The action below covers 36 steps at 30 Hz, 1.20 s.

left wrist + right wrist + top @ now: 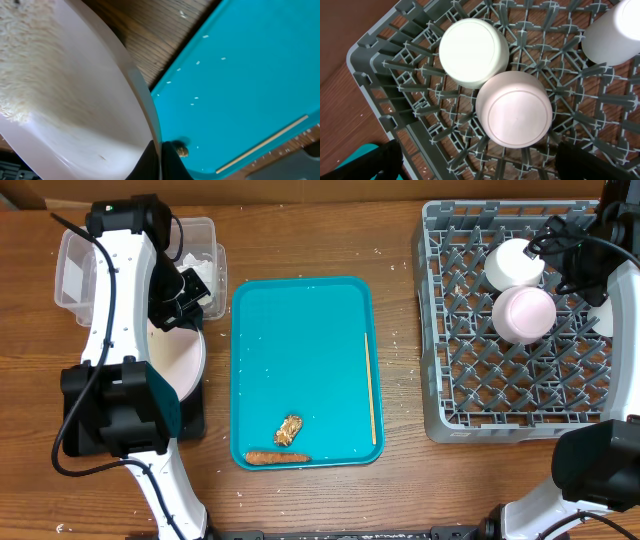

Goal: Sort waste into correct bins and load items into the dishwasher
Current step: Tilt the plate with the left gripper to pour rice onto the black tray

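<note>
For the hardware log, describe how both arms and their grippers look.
Left arm: white shell links, black joint housings, a black cable looping alongside. Right arm: the same white-and-black build, black cables near its wrist. Left gripper and right gripper are black. No markings are legible.

The left arm [122, 265] hides most of the large white plate [178, 360] and nearly all the black tray [194, 420].

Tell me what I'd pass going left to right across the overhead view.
The clear plastic tub → brown food lump → thin wooden stick → grey dish rack.
</note>
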Each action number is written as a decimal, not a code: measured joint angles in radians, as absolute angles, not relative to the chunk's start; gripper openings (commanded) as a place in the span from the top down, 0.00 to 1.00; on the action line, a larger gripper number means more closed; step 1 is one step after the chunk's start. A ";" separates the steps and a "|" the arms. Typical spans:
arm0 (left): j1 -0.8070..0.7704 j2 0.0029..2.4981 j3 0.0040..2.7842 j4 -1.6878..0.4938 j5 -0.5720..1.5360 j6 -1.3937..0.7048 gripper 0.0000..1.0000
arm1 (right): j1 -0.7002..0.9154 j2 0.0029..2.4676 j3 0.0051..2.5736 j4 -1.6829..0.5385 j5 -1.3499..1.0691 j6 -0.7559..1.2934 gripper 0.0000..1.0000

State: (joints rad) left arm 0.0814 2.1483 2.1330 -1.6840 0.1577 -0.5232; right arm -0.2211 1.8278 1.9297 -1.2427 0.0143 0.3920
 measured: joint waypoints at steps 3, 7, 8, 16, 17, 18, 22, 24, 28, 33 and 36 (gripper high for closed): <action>0.086 2.148 2.133 -1.683 0.192 -0.507 0.96 | -0.221 1.828 1.930 -1.243 0.014 0.392 0.00; 0.087 2.148 2.133 -1.683 0.222 -0.488 0.95 | -0.221 1.828 1.930 -1.243 0.015 0.393 0.00; 0.087 2.148 2.133 -1.682 0.232 -0.485 0.95 | -0.221 1.828 1.930 -1.243 0.015 0.392 0.00; 0.087 2.148 2.085 -1.679 0.268 -0.467 0.96 | -0.221 1.828 1.930 -1.243 0.014 0.392 0.00; 0.087 2.148 2.077 -1.679 0.271 -0.467 0.96 | -0.221 1.828 1.930 -1.242 0.014 0.393 0.00; 0.088 2.148 2.066 -1.678 0.274 -0.467 0.96 | -0.221 1.828 1.930 -1.243 0.014 0.392 0.00; 0.099 2.148 2.038 -1.671 0.283 -0.467 0.96 | -0.221 1.828 1.930 -1.243 0.014 0.392 0.00; 0.110 2.148 2.028 -1.676 0.292 -0.467 0.96 | -0.221 1.828 1.930 -1.243 0.014 0.392 0.00; 0.151 2.148 2.025 -1.684 0.302 -0.459 0.96 | -0.221 1.828 1.930 -1.243 0.015 0.392 0.00; 0.201 2.148 2.024 -1.684 0.339 -0.421 0.96 | -0.221 1.828 1.930 -1.243 0.015 0.392 0.00; 0.224 2.148 2.024 -1.684 0.387 -0.387 0.96 | -0.221 1.828 1.930 -1.243 0.014 0.392 0.00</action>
